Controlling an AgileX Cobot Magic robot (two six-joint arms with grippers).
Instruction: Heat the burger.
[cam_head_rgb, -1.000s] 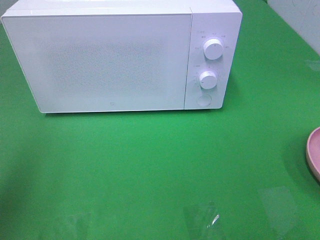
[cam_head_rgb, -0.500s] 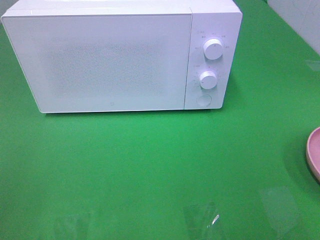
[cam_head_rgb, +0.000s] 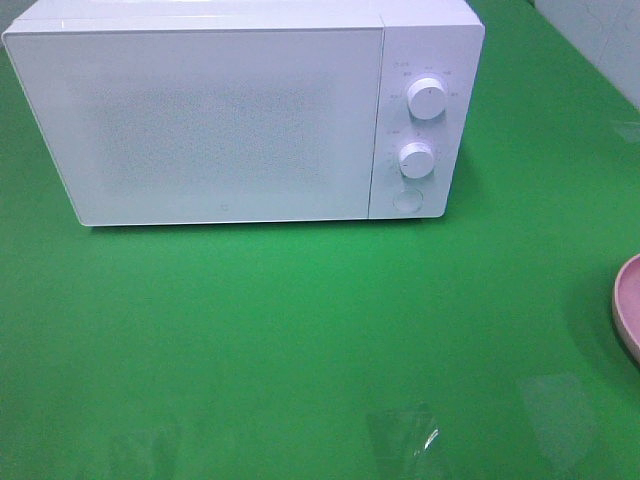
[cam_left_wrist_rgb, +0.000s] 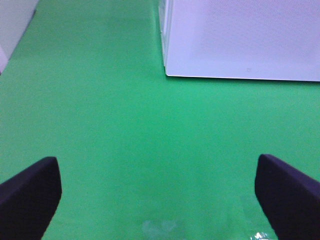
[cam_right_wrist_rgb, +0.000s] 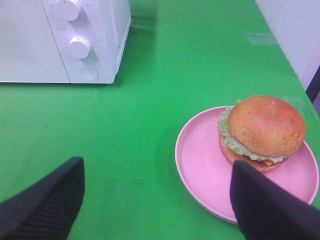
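The burger (cam_right_wrist_rgb: 261, 131), with a golden-brown bun and green lettuce, sits on a pink plate (cam_right_wrist_rgb: 205, 170) in the right wrist view. My right gripper (cam_right_wrist_rgb: 159, 210) is open and empty above the green table, with the plate just ahead of its fingers. My left gripper (cam_left_wrist_rgb: 157, 192) is open and empty over bare green table, facing the white microwave (cam_left_wrist_rgb: 240, 40). The microwave (cam_head_rgb: 240, 110) stands shut at the back of the exterior view. Only the plate's rim (cam_head_rgb: 628, 305) shows there, at the right edge. No gripper shows in the exterior view.
The microwave has two white knobs (cam_head_rgb: 427, 98) and a round button (cam_head_rgb: 405, 201) on its right panel. A white wall edge (cam_right_wrist_rgb: 295, 30) runs along the table's right side. Green table surface (cam_head_rgb: 300, 340) spreads in front of the microwave.
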